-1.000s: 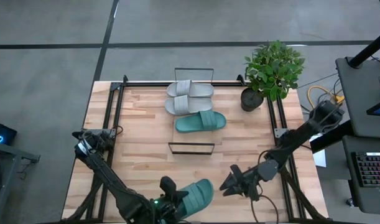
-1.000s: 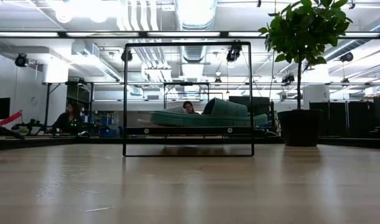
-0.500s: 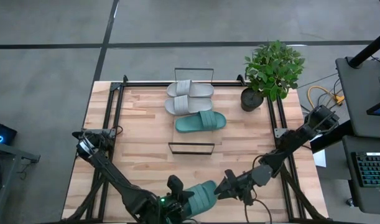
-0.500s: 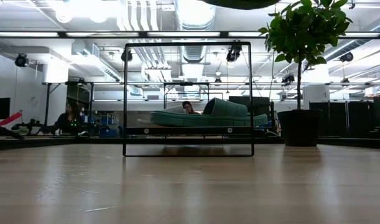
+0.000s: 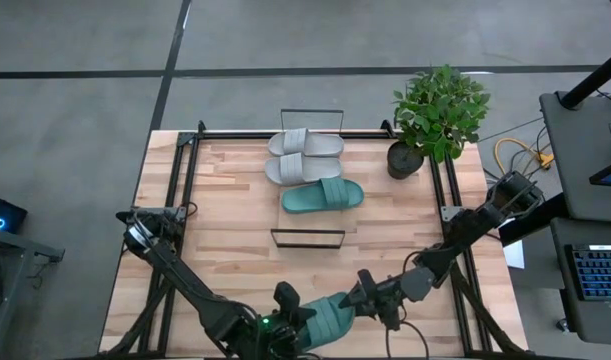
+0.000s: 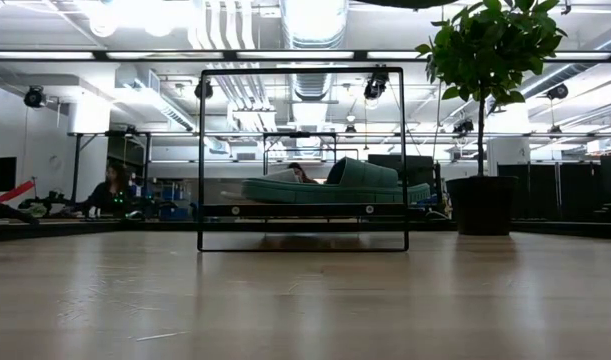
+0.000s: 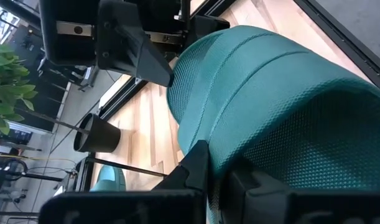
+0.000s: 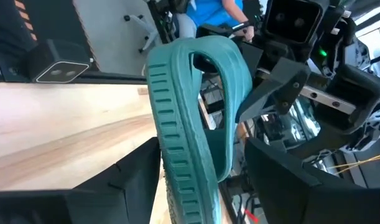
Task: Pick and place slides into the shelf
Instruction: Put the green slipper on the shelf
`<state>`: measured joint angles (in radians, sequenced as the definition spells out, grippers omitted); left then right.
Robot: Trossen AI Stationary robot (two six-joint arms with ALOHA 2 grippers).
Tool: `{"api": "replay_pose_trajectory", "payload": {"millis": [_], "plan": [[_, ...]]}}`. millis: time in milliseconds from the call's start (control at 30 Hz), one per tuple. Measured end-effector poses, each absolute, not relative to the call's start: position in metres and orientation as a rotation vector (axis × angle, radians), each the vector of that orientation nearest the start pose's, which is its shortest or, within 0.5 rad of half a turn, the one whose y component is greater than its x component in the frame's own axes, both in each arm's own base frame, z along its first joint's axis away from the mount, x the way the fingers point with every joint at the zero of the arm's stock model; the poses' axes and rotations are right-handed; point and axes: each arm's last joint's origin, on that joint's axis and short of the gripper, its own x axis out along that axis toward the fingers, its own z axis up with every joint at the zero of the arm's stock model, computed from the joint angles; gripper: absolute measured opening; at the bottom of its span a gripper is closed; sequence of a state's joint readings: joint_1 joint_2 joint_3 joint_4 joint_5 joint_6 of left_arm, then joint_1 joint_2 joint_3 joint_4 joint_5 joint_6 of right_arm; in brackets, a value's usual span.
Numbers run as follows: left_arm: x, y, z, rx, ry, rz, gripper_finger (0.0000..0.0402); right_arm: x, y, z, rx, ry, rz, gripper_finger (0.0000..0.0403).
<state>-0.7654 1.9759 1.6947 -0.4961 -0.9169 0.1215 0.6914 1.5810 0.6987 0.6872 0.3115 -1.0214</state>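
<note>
Three slides (image 5: 310, 170) are parked on the shelf (image 5: 308, 236) already, the last teal slide (image 5: 330, 318) is clamped in the left tool (image 5: 290, 312), right tool (image 5: 363, 297) spread wide around it.

Butcher-block table (image 5: 215, 200), wire-framed shelf (image 5: 307, 236) holding two grey slides (image 5: 303, 155), one teal slide (image 5: 323, 195), potted plant (image 5: 435, 115)

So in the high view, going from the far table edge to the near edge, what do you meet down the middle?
Pale grey slides → teal slide on the shelf → shelf's near wire frame → teal slide held up between the left gripper and right gripper.
</note>
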Motion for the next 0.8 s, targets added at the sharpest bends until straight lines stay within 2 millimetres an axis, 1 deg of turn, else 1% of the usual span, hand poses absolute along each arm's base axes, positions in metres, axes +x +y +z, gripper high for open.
{"api": "replay_pose_trajectory", "payload": {"millis": [200, 333, 433, 600, 633, 800], "plan": [[0.333, -0.284, 0.277, 0.728, 0.529, 0.112, 0.0, 0.251, 0.196, 0.198, -1.099, -0.032, 0.437, 0.0201], [0.338, -0.281, 0.279, 0.723, 0.512, 0.14, 0.0, 0.251, 0.196, 0.196, -1.118, -0.019, 0.441, 0.0171], [0.339, -0.279, 0.279, 0.742, 0.516, 0.146, 0.0, 0.251, 0.196, 0.196, -1.127, -0.014, 0.443, 0.0131], [0.342, -0.276, 0.279, 0.744, 0.52, 0.149, 0.0, 0.25, 0.195, 0.192, -1.209, 0.004, 0.47, 0.0038], [0.342, -0.276, 0.279, 0.747, 0.522, 0.149, 0.0, 0.25, 0.195, 0.191, -1.228, 0.008, 0.475, 0.003], [0.342, -0.276, 0.279, 0.745, 0.52, 0.15, 0.0, 0.25, 0.195, 0.191, -1.244, 0.007, 0.477, 0.003]]}}
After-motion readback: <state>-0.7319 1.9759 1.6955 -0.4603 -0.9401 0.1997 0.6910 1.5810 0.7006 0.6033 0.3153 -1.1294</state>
